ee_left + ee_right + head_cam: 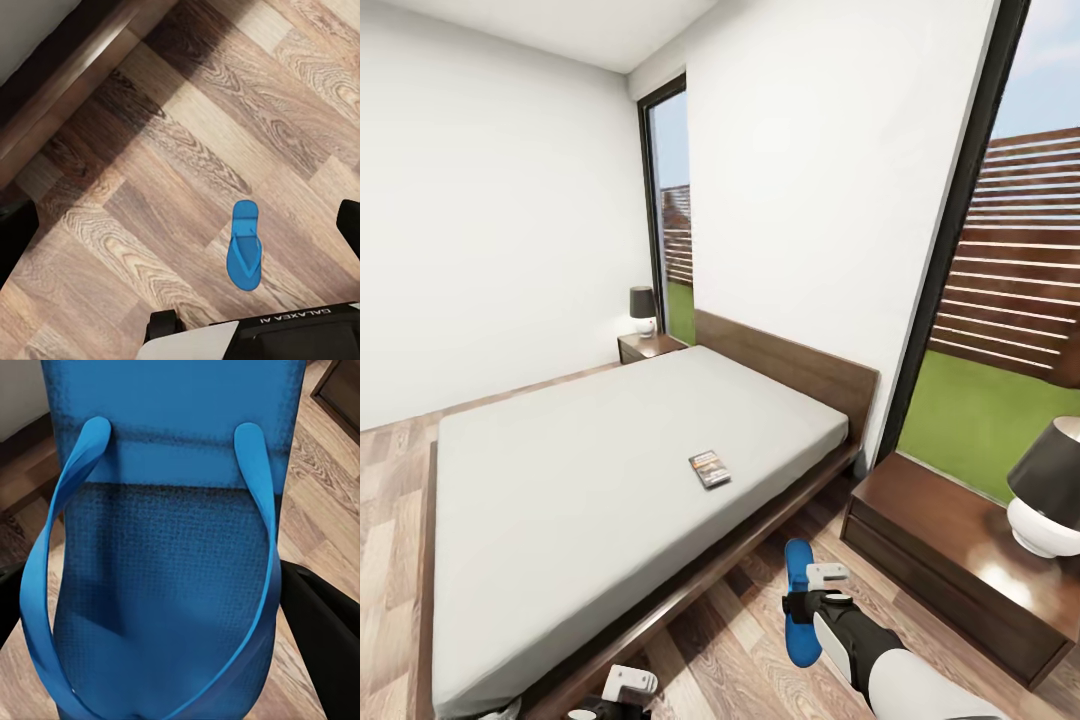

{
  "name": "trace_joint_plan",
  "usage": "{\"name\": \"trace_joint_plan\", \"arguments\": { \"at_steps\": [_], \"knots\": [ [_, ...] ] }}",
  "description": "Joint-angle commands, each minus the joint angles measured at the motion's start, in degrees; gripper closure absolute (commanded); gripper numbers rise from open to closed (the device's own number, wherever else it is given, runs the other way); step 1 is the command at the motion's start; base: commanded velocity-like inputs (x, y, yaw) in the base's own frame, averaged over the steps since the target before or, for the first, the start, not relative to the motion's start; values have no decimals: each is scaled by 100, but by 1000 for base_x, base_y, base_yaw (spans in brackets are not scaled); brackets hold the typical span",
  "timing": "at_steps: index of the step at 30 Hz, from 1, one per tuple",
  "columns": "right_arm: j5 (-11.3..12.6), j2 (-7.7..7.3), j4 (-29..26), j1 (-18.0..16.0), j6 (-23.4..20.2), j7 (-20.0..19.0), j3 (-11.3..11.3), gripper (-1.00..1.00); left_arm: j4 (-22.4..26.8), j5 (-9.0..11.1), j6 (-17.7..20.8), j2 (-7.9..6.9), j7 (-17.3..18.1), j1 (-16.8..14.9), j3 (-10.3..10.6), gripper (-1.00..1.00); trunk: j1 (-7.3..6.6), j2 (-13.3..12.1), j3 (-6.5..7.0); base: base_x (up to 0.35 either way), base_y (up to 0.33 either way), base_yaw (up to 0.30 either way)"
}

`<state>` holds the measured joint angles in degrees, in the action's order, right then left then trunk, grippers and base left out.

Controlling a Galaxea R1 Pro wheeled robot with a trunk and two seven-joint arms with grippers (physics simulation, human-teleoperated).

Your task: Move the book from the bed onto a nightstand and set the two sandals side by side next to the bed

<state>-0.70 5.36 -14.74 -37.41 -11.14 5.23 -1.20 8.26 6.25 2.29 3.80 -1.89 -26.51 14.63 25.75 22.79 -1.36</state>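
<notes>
Your right claw (807, 600) is closed around one blue sandal (797, 605), held above the floor (740, 650) between the bed (610, 480) and the near nightstand (950, 550). The book (709, 468) lies on the mattress near the bed's right edge, and the second sandal (245, 255) lies flat on the floor. Your left claw (622, 690) is low beside the bed's near corner; I cannot tell if it is wide or narrow.

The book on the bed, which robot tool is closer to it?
Right. The right tool, gripping a blue sandal, sits on the floor side just below the book. The left tool is farther down, by the bed's foot.
</notes>
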Motion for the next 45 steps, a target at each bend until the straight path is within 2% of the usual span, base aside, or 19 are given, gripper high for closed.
{"name": "trace_joint_plan", "arguments": {
  "at_steps": [1,45],
  "knots": [
    [0,0,-11,-3,-37,22,-12,100,9,60,24,-2,-20,-3,49,-100,4,13,-14,0,0,8],
    [7,-3,-19,-3,-37,15,-12,100,9,60,18,-2,-22,-3,49,-100,4,13,-65,0,0,29]
  ]
}}
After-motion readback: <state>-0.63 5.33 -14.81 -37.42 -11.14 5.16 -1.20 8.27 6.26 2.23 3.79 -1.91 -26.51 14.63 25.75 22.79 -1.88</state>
